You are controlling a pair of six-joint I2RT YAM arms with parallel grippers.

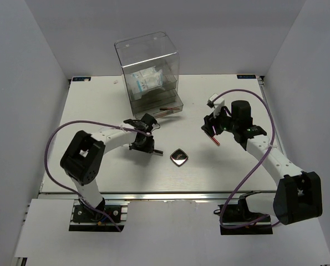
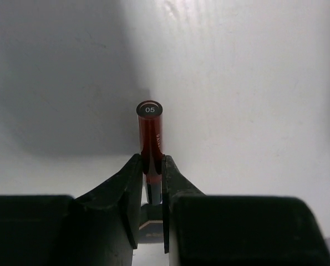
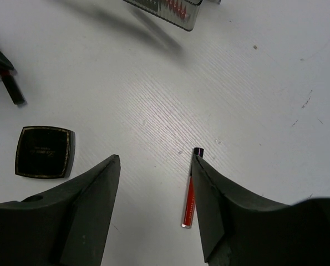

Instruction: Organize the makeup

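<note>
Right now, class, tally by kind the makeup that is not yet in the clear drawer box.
Dark-red sticks: 2, the held stick in the left claw, the loose stick on the table by the right claw.
Dark compact: 1.
Total: 3.

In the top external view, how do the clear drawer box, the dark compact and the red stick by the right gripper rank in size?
1. clear drawer box, plainly the largest
2. dark compact
3. red stick, thin and smallest
</note>
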